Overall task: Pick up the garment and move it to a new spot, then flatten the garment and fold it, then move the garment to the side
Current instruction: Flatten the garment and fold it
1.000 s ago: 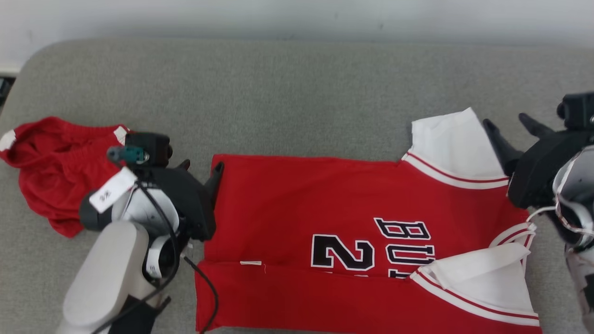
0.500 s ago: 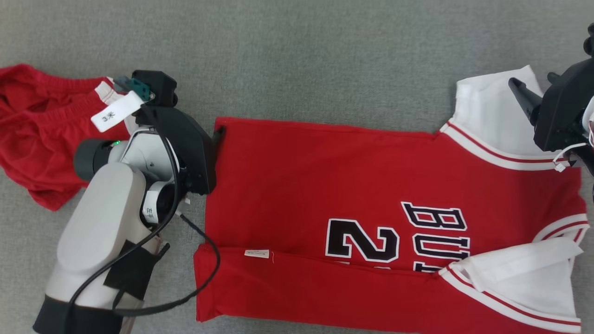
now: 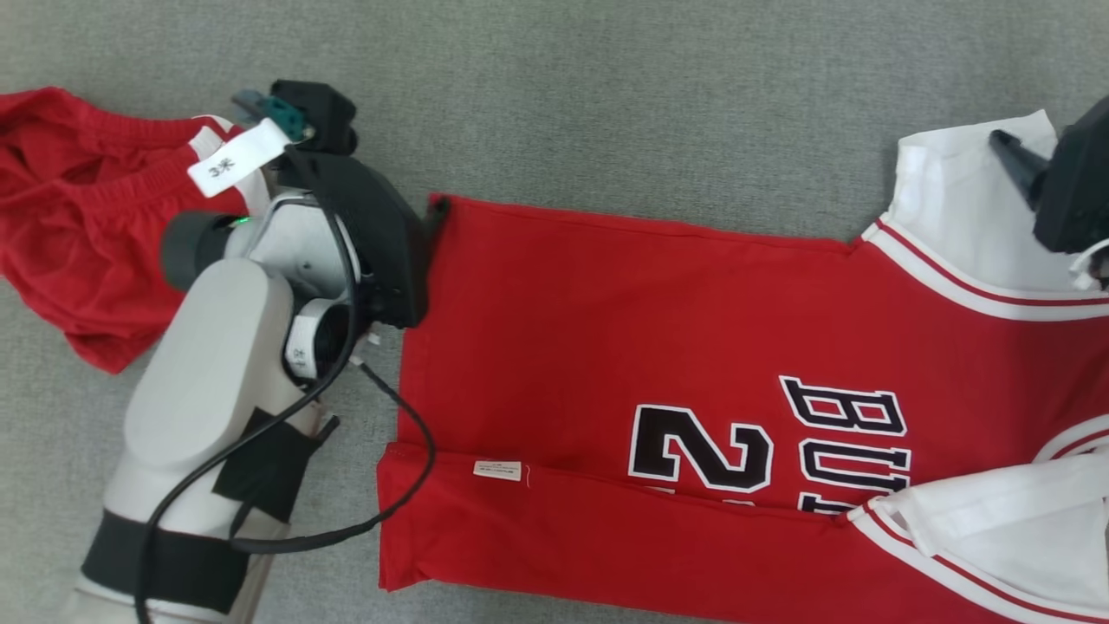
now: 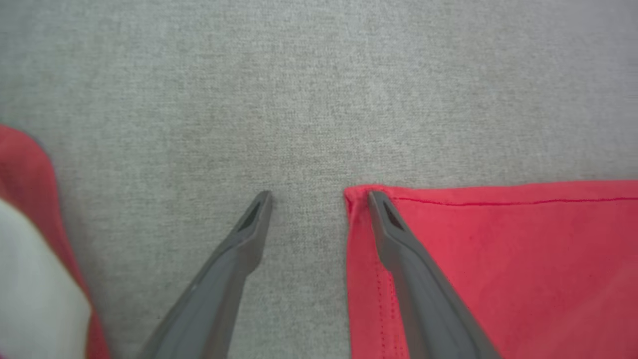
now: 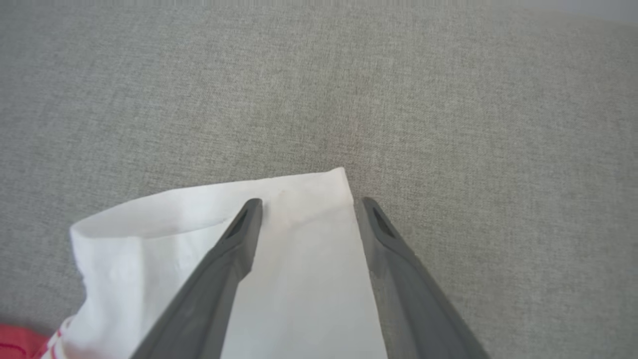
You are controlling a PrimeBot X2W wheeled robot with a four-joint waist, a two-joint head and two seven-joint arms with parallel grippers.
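Observation:
The garment (image 3: 658,338) is a red jersey with black lettering and white sleeves, spread flat on the grey surface, its near long edge folded over. My left gripper (image 4: 319,197) is open and straddles the far hem corner of the jersey (image 4: 498,259): one finger lies over the red cloth, the other over bare grey surface. My right gripper (image 5: 309,202) is open too, astride the outer edge of the far white sleeve (image 5: 299,269), nothing pinched. In the head view the left gripper (image 3: 426,212) touches that hem corner and the right gripper (image 3: 1018,149) hangs over the sleeve (image 3: 953,217).
A crumpled pair of red shorts (image 3: 78,225) with white side panels lies left of my left arm, also at the left wrist view's edge (image 4: 20,164). The left arm's black cable (image 3: 407,485) loops over the jersey's near left corner. Grey padded surface (image 3: 606,104) extends beyond the jersey.
The head camera has tilted down and closer, so the whole picture shifted. The right gripper has moved from beside the white sleeve to over its corner. The left gripper stays at the hem corner.

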